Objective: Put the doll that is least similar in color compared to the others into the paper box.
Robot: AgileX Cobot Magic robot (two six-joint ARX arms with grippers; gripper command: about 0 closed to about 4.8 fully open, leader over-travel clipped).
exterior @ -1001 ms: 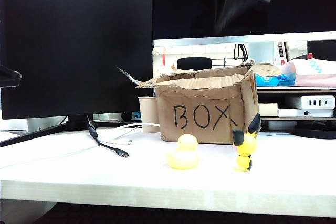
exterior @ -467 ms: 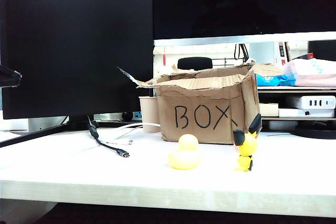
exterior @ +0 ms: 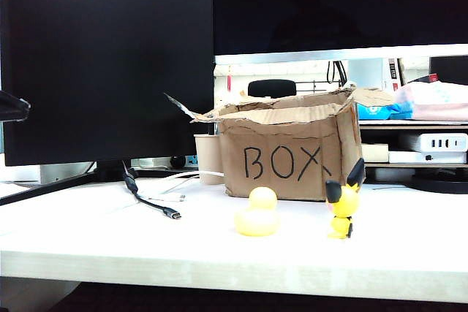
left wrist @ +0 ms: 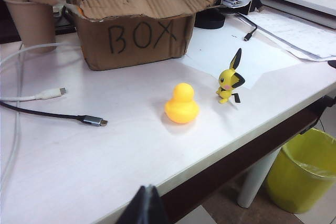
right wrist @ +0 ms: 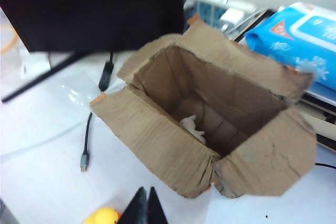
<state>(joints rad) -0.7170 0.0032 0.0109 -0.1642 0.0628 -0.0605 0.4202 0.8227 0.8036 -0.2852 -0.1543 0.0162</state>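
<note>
Doll (right wrist: 192,127): seen only in the right wrist view, lying on the floor of the box, near the middle. It is white and tipped over, not upright. The picture is blurred, so which end is the head and which way the long axis runs cannot be told.

Box (exterior: 291,153): set on the worktop (exterior: 219,253), flaps open and ragged, "BOX" written on the front wall. In the right wrist view the box (right wrist: 210,124) is seen from above with its inside exposed.

Duck (exterior: 257,213): placed in front of the box, upright, apart from the front wall. Also visible in the left wrist view (left wrist: 181,104) and partly in the right wrist view (right wrist: 102,216).

Eared figure (exterior: 342,210): stood upright beside the duck, near the front corner of the box; also seen at (left wrist: 229,80).

Left tool (left wrist: 145,206): clenched, nothing gripped, held over the worktop edge, well apart from the toys.

Right tool (right wrist: 145,205): clenched, nothing gripped, held above the box and the duck.

Cable (exterior: 150,202): laid on the worktop beside the box.

Cup (exterior: 207,157): stood just beside the box.

Change from the earlier frame: the dark blurred arm seen high above the box one second ago is reduced to a small blur at the upper edge of the exterior view. Box, duck and eared figure are unmoved.
</note>
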